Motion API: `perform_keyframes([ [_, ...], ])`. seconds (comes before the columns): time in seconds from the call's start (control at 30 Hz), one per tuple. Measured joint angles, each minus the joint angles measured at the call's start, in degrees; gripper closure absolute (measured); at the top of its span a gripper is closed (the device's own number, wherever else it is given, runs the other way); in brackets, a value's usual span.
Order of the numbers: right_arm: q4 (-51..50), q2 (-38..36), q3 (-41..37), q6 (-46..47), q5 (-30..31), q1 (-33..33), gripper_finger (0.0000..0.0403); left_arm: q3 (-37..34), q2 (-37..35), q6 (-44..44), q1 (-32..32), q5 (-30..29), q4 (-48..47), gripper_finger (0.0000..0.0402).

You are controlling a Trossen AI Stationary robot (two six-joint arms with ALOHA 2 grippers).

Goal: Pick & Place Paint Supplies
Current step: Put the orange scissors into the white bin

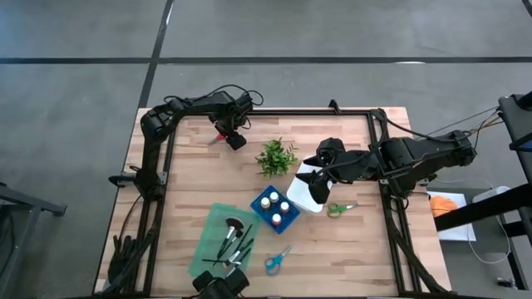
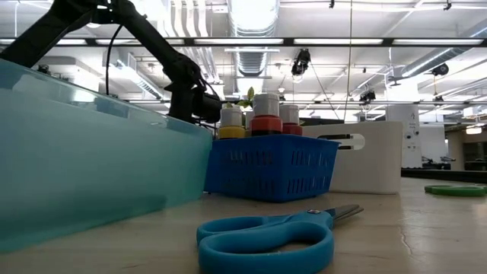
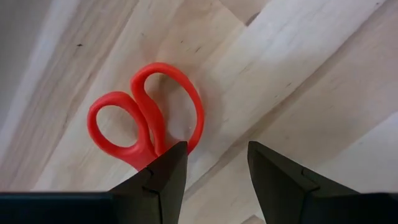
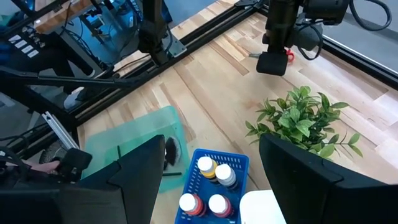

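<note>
Red scissors (image 3: pixel 146 121) lie flat on the wood at the table's far left (image 1: pixel 216 140). My left gripper (image 3: pixel 214 155) points straight down over them, open; one finger covers the spot where the loops join, and the blades are hidden beneath it. My right gripper (image 4: pixel 211 143) hangs open and holds nothing above the white box (image 1: pixel 309 188) at mid-table. A blue basket (image 1: pixel 274 208) holds several paint bottles (image 4: pixel 208 183). Dark brushes (image 1: pixel 233 241) lie in the green tray (image 1: pixel 212 220). Blue scissors (image 1: pixel 278 260) and green scissors (image 1: pixel 339 209) lie flat on the table. My left gripper has one finger (image 3: pixel 165 171) standing over the neck of the red scissors, just below the loops (image 3: pixel 155 146); the finger itself hides that spot, so I cannot tell whether it touches them. The other finger is over bare wood.
A small leafy plant (image 1: pixel 277 156) stands between the two arms. In the low view the tray's wall (image 2: pixel 91 152) fills the left, with the basket (image 2: pixel 270 167) and white box (image 2: pixel 365 156) behind the blue scissors (image 2: pixel 266 236). Black frame rails (image 1: pixel 158 166) run along the table's sides.
</note>
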Motion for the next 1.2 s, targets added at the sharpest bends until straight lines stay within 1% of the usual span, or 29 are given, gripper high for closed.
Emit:
perform_keyframes([
  [0.27,0.21,0.00,-0.01,0.44,-0.02,0.00,0.0142,-0.25,0.00,1.30,0.00,-0.22,1.19,0.0227],
  [0.4,0.32,0.00,-0.01,0.51,-0.02,0.00,0.0142,-0.25,0.00,1.68,-0.22,-1.47,1.17,0.0227],
  [0.63,0.32,0.00,-0.01,0.68,-0.02,0.00,0.0142,-0.25,0.08,3.99,-0.22,-0.60,0.97,0.0227],
  [0.8,0.34,0.00,-0.01,0.68,0.00,0.00,0.0142,-0.25,0.61,6.05,-0.27,-0.60,-0.79,0.0227],
  [1.0,0.34,0.00,-0.01,1.09,0.22,0.00,0.0142,-0.25,0.61,6.73,-0.26,-0.61,-1.14,0.0228],
  [1.1,0.36,0.00,-0.01,1.09,0.24,0.00,0.0142,-0.25,0.61,6.74,-0.26,-0.61,-1.16,0.0248],
  [1.2,0.42,0.01,-0.01,1.09,0.26,0.00,0.0142,-0.25,0.61,6.75,-0.26,-0.61,-1.15,0.0291],
])
